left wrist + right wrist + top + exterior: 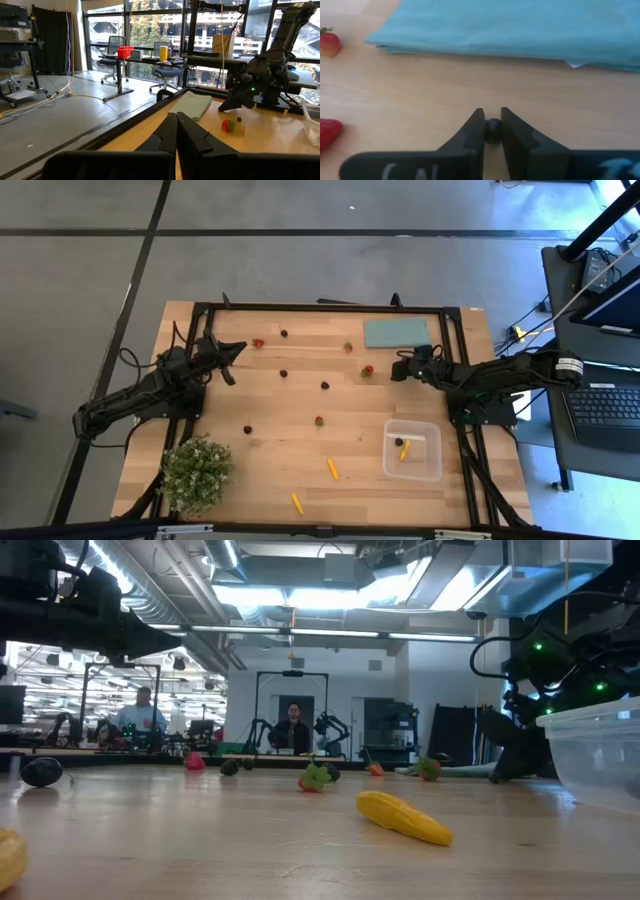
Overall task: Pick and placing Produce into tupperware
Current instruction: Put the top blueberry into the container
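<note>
Our right gripper (493,129) pinches a dark berry (493,130) just off the bench (290,405), beside the teal cloth (396,332). The tupperware (413,450) sits at six o'clock; we judge carry-over comes next. Our left gripper (176,131) waits with fingers together.

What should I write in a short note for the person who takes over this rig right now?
Right claw: shut on a small dark round berry, low over the wood table, beside the flat teal slab.
Left claw: shut, empty, raised at the table's far left.
Done: the clear shallow plastic tupperware box at the near right holds one short orange stick and one dark piece.
Left: carry over the held berry, then the scattered red berries, dark round pieces and two orange sticks.
</note>
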{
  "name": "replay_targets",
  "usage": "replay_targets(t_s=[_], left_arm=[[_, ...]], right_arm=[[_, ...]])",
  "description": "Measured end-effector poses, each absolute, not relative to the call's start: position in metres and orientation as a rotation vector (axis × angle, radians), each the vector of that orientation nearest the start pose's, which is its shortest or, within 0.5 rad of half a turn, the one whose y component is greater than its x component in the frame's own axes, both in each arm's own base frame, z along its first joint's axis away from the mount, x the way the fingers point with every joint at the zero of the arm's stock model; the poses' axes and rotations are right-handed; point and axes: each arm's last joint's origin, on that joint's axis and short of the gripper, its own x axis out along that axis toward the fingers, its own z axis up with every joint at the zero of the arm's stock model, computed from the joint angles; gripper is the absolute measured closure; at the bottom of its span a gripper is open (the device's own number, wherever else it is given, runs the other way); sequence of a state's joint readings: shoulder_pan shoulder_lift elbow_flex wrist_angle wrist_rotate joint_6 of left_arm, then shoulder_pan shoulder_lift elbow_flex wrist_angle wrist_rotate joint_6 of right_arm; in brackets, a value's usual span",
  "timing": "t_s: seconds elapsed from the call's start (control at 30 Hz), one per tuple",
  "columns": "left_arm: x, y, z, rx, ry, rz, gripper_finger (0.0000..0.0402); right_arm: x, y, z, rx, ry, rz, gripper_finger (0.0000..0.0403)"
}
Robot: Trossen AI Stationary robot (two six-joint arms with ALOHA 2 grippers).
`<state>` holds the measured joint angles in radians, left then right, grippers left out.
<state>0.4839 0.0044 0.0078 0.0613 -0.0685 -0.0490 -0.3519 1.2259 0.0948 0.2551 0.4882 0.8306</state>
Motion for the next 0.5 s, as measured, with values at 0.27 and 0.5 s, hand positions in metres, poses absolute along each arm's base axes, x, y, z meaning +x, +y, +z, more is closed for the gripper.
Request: replay_targets(t_s=[0.27, 0.5], left_arm=[[0.0851, 0.0470, 0.1719, -0.034, -0.078, 0.550, 0.0401], [0.0851, 0.0470, 0.1718, -0.034, -0.078, 0.550, 0.0401]], right_arm=[[0.1371, -0.0654, 0.0851, 0.717, 0.507, -1.059, 0.0356], [0.1391, -0.0672, 0.0868, 0.749, 0.481, -1.022, 0.0357]])
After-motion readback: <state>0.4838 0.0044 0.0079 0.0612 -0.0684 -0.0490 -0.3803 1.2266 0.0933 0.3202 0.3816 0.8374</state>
